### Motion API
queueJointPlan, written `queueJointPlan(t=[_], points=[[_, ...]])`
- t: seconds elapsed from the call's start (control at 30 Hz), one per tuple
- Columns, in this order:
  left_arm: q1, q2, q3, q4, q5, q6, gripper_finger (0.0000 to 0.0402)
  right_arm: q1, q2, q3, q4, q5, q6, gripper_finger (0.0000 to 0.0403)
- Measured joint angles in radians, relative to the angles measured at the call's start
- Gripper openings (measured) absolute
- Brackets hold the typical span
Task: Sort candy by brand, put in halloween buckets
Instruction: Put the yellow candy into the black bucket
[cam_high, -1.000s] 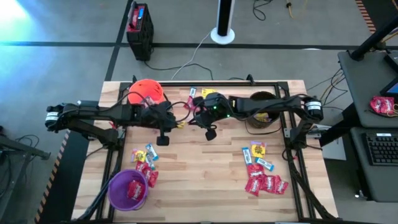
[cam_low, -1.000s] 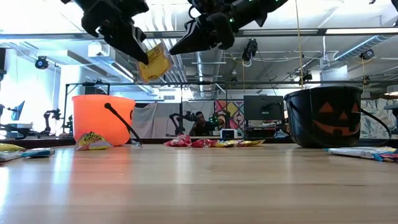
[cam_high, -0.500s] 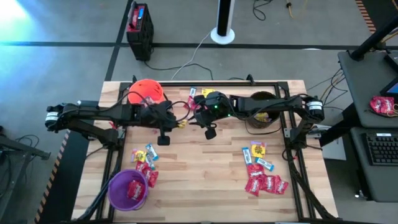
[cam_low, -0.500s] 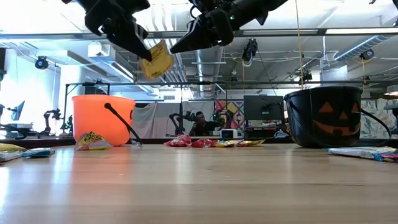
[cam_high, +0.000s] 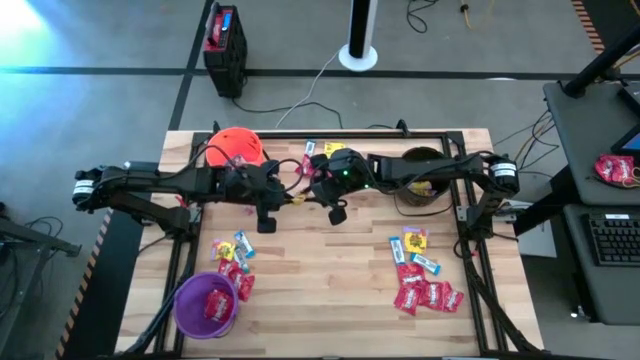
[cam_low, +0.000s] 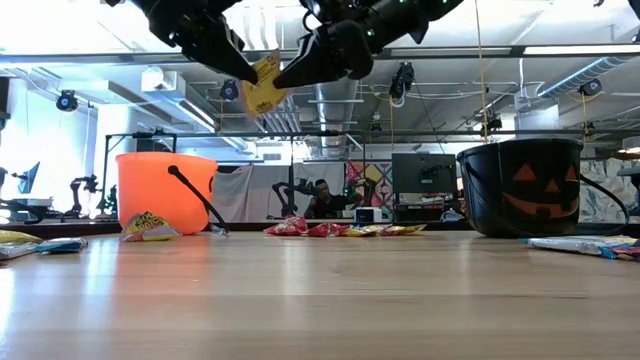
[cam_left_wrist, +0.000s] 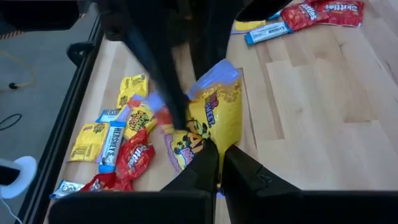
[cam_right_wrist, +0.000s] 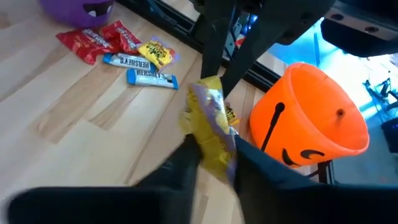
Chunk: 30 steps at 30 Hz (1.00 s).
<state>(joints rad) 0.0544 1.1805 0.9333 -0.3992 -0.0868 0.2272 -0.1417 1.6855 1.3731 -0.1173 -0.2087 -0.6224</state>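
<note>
I have one yellow candy packet (cam_low: 262, 88) up in the air over the back middle of the desk (cam_high: 330, 290), caught between both my sets of fingers. My left fingers (cam_left_wrist: 219, 163) are pinched tight on one end of it. My right fingers (cam_right_wrist: 214, 157) straddle the other end, slightly apart with the wrapper between them; I judge they are on it, though how firmly I cannot tell. The packet's long axis runs roughly from one wrist to the other, so it lies straight ahead of each, equally near both arms.

For the handover, what matters is that the black bucket (cam_high: 421, 178) sits on my right side, just behind my right arm, while the orange bucket (cam_high: 236, 146) is back on my left and the purple bucket (cam_high: 207, 304) is at the front left.

Three buckets in all. Loose candy lies in three groups: front left (cam_high: 233, 264), front right (cam_high: 420, 280), and a few at the back (cam_high: 318, 150); too small to count exactly.
</note>
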Motion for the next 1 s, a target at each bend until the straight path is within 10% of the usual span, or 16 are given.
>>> queueJointPlan(t=[0.43, 0.6, 0.83, 1.0], points=[[0.000, 0.000, 0.000, -0.024, -0.046, -0.069, 0.0095, 0.000, -0.032, 0.004, -0.081, 0.084, 0.004, 0.0009], [0.000, 0.000, 0.000, -0.031, -0.116, -0.023, 0.0155, 0.000, -0.040, 0.071, -0.315, 0.379, 0.156, 0.0009], [0.000, -0.003, 0.000, -0.029, -0.142, 0.021, 0.0175, -0.002, -0.042, 0.218, -1.032, 0.942, 0.921, 0.0009], [0.000, -0.003, 0.000, -0.028, -0.142, 0.035, 0.0170, 0.020, -0.050, 0.251, -1.459, 0.960, 1.548, 0.0009]])
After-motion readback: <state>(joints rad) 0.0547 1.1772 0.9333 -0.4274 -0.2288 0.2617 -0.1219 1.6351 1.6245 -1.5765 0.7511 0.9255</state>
